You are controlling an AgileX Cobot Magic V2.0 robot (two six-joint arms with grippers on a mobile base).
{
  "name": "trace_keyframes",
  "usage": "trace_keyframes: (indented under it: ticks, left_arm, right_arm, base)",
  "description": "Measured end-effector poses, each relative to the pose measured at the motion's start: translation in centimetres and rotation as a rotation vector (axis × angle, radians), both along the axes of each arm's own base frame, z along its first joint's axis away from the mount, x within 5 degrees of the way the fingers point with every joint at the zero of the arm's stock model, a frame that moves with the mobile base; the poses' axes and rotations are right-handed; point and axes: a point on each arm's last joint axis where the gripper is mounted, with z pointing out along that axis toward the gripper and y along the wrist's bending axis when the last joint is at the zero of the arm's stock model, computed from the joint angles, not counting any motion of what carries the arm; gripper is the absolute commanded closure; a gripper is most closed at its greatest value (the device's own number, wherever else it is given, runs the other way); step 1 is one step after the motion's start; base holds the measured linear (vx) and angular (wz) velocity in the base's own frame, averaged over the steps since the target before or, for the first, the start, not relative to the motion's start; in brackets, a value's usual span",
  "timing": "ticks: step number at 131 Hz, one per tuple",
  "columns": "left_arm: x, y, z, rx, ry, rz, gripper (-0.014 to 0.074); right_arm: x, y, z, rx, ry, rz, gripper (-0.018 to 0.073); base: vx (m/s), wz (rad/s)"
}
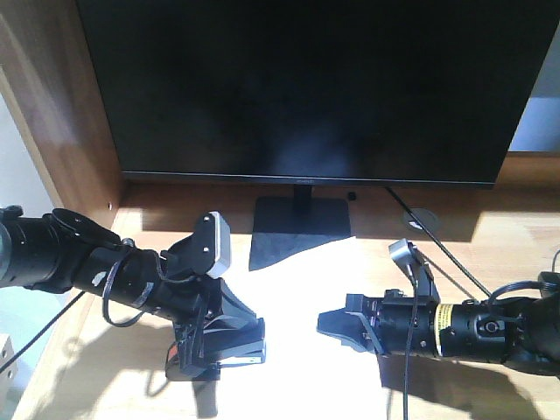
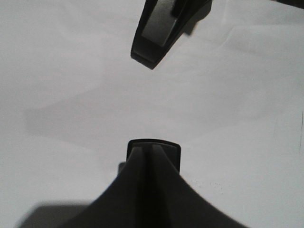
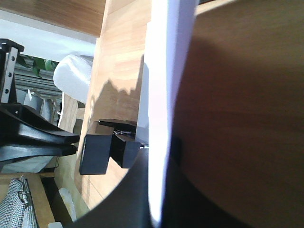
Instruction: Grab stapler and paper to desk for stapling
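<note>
Two arms: low over the worktop [image 1: 490, 254], lower frame.
Left fingers [image 1: 206, 346]: spread apart above the stapler [image 1: 229, 352], lower left.
Right fingers [image 1: 337, 325]: clamping the paper's [image 1: 297, 289] edge, centre.

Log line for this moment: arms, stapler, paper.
left gripper: at stapler, grip unclear | right gripper: holding paper | paper: held up off desk before monitor

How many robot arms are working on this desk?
2. The left arm reaches in from the left, over the stapler; the right arm reaches in from the right, over the paper.
</note>
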Motion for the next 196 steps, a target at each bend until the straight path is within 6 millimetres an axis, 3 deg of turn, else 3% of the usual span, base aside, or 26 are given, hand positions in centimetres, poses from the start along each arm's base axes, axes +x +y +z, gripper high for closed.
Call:
trace_keyframes:
  ticks: [112,163,196]
  left_arm:
    - [0.0,0.0,0.0,-0.007,0.006,0.008,0.0603]
    - [0.5,-0.7,-3.8,-0.024,0.134,-0.001,0.0603]
    - [0.4,-1.0,-4.4,-0.050,0.174,-0.021,0.0603]
  right_arm:
    - [0.0,0.0,0.0,0.000,0.000,0.000,0.0561]
    - [0.0,0.0,0.0,0.000,0.000,0.001,0.0561]
    - [0.0,0.0,0.0,0.000,0.000,0.001,0.0561]
  base:
    - [0.00,0.00]
    - [0.00,0.00]
    - [0.00,0.00]
